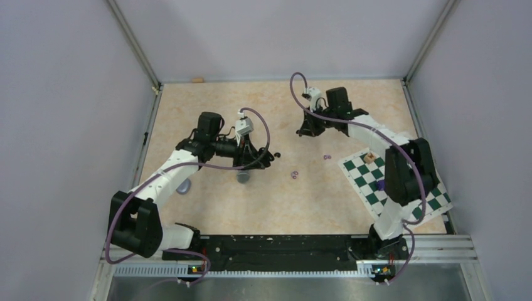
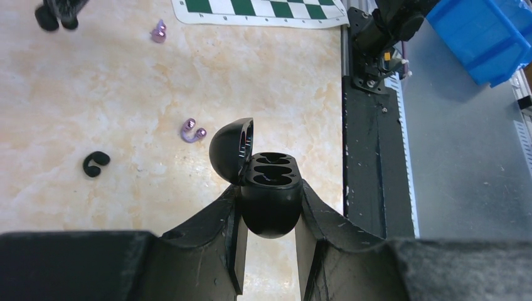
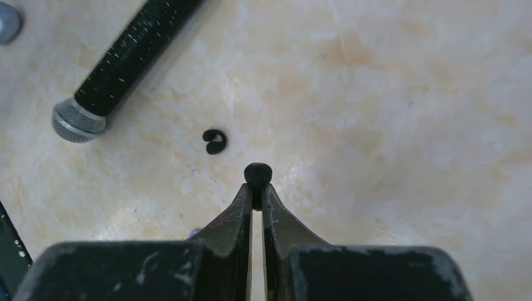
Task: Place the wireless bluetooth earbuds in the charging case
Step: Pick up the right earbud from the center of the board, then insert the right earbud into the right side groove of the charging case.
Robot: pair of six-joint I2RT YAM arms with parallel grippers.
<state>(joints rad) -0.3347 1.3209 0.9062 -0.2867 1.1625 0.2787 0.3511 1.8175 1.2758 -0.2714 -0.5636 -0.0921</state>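
Mat (image 1: 364, 172) on the table (image 1: 207, 106) at right, ring earbuds (image 1: 295, 174) left of it, microphone (image 3: 128, 59) apparently farther left.

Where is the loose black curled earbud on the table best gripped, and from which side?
Probably from straight above, pinching the black curled earbud across its outer width: it lies flat and low, with bare table around it.

case (image 2: 270, 216): lid open, left claw (image 2: 271, 195) | black earbud (image 3: 257, 172): right claw (image 3: 256, 190) | second black earbud (image 3: 214, 142): on table (image 3: 408, 125)

Glossy black plastic charging case (image 2: 270, 210), shiny purple earbud (image 2: 192, 130) beside the case, smooth marbled beige worktop (image 2: 125, 94), microphone (image 3: 128, 59) with metal mesh head
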